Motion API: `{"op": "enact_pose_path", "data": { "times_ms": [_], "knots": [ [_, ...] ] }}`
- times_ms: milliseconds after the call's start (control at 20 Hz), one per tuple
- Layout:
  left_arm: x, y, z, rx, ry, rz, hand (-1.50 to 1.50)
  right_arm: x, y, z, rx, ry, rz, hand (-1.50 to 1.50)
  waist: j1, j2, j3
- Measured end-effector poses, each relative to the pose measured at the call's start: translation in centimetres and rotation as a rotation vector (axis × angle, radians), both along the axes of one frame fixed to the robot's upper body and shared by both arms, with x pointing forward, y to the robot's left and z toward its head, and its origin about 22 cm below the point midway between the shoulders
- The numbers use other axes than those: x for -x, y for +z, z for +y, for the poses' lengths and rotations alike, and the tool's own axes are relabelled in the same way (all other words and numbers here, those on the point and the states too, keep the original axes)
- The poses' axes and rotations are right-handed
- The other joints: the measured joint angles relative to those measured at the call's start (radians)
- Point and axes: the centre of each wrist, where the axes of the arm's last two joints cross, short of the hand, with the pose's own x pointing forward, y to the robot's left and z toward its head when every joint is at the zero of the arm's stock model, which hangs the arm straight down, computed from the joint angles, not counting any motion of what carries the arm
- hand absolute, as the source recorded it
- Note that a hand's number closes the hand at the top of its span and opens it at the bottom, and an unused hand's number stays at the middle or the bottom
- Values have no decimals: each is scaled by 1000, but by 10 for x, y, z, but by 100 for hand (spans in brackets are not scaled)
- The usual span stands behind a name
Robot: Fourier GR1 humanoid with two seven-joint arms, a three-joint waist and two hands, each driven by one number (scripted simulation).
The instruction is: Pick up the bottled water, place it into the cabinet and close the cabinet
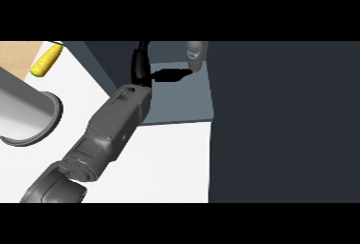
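The bottled water, a small grey bottle with a pale label, stands upright at the back of the cabinet's blue-grey shelf. My left hand reaches into the cabinet on a long grey forearm that comes in from the lower left. Its thumb is stretched out towards the bottle's foot, and the tip ends just beside it without curling round it. The hand is open and holds nothing. The cabinet's dark door fills the right side of the view. My right hand does not show.
A large grey metal pot lies at the left on the white counter. A yellow corn cob lies at the upper left by a wooden surface. A dark cabinet wall borders the shelf's left side.
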Motion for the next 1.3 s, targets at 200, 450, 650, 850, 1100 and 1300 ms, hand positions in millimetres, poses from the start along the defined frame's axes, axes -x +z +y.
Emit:
{"op": "enact_pose_path", "data": {
  "times_ms": [200, 450, 650, 850, 1100, 1300],
  "knots": [
    [2, 0, -5, 80, -98, -55, -150, 3, 5, 0, 1, -6, -3, -150, 11, -4, 2],
    [7, -3, -11, 149, -197, -112, -150, 5, 8, 6, 13, -30, -2, -150, 29, -12, 3],
    [11, -3, -14, 150, -269, -137, -150, 10, 8, -4, 6, -50, 12, -150, 41, -15, 4],
    [18, -7, -15, 171, -318, -155, -150, 12, 6, -2, 10, -64, 19, -150, 56, -21, 4],
    [33, -9, -14, 258, -357, -132, -150, 16, 11, -2, 13, -70, 23, -150, 77, -27, 0],
    [52, -11, -16, 311, -414, -114, -150, 18, 11, -1, 11, -76, 27, -150, 90, -33, 1]
  ]
}}
